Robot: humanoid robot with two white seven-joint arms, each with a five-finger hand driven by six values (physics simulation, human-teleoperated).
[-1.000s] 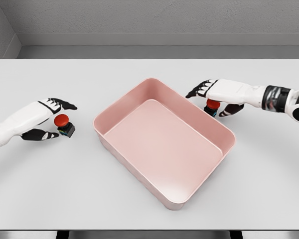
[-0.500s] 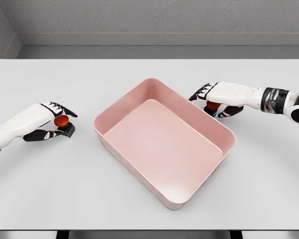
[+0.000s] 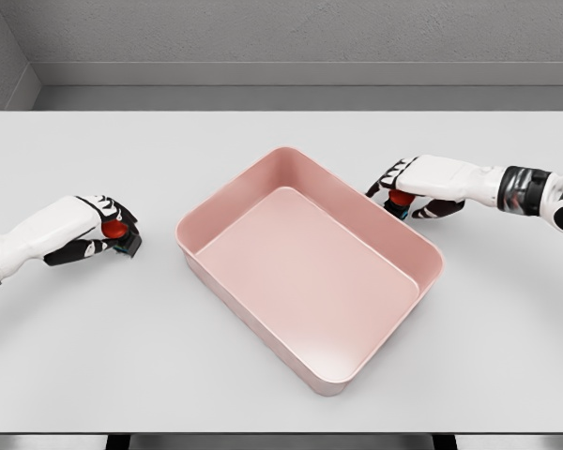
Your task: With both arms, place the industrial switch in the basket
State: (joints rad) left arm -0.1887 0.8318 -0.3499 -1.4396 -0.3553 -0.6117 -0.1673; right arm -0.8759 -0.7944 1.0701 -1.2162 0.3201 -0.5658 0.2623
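A pink rectangular basket (image 3: 422, 246) stands on the white table, turned at an angle. At the left lies an industrial switch (image 3: 118, 230) with a red button and dark base, and my left hand (image 3: 101, 232) has its fingers curled around it. A second red-buttoned switch (image 3: 400, 199) sits just outside the basket's right rim, mostly covered by my right hand (image 3: 405, 192), whose fingers are wrapped over it. Both switches still rest at table level.
The white table (image 3: 281, 141) stretches wide behind and in front of the basket. A grey wall runs along the table's far edge. The table's front edge is at the bottom of the view.
Both hands went from spread above the switches to curled down around them. The left hand's fingers closed over the left switch, the right hand's over the right one.
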